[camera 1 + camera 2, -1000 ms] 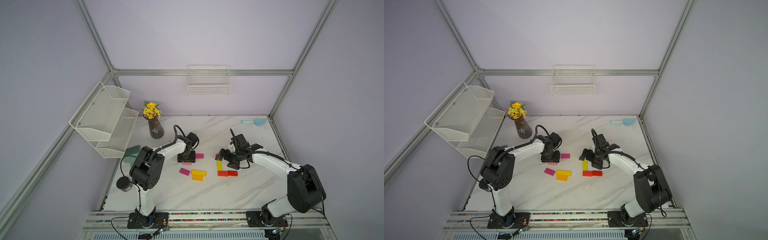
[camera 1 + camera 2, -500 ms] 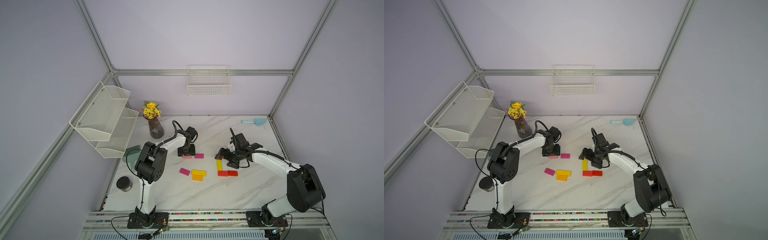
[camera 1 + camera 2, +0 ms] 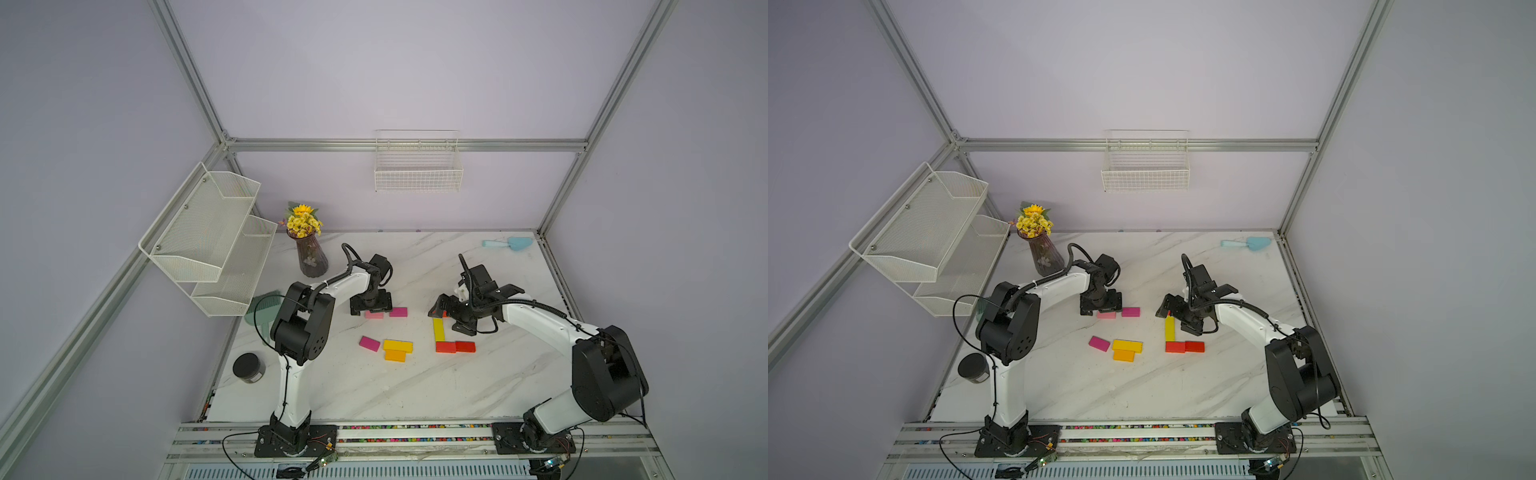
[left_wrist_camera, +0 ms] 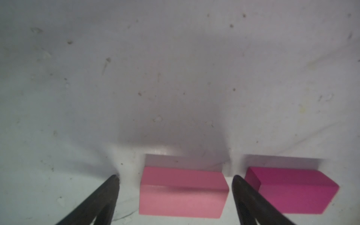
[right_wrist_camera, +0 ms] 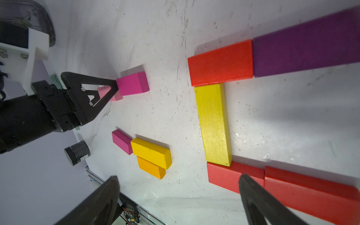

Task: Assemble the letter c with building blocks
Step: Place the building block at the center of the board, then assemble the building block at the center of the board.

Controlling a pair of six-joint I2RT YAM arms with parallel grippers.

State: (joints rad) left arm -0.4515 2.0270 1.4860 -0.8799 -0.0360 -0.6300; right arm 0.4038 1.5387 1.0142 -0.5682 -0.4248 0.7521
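Lying flat on the marbled table (image 3: 415, 386), a light pink block (image 4: 183, 191) sits between the fingers of the left gripper (image 4: 175, 177). The jaws stand apart, one off each short end of the block, with a sliver of tabletop showing at both ends, so nothing is held. The block's long axis runs from finger to finger, in line with a magenta block (image 4: 290, 190) just beside it. One finger stands in the narrow gap between the two blocks.

Toward the robot's right, well apart, the letter lies below the right gripper (image 5: 178, 176), whose jaws are wide and empty. A long yellow block (image 5: 213, 124) forms the spine. A red block (image 5: 221, 62) and a purple block (image 5: 305, 42) form one arm, and a pair of red blocks (image 5: 311, 194) forms the other. The letter's open side faces away from the left arm.

Three loose pieces lie close together between the two arms: a second magenta block (image 3: 370, 343), a loose yellow block (image 3: 397, 345) and an orange block (image 3: 395, 355).

The left arm is clearly nearer the pink block. Gripping it from here would probably mean closing along its length.
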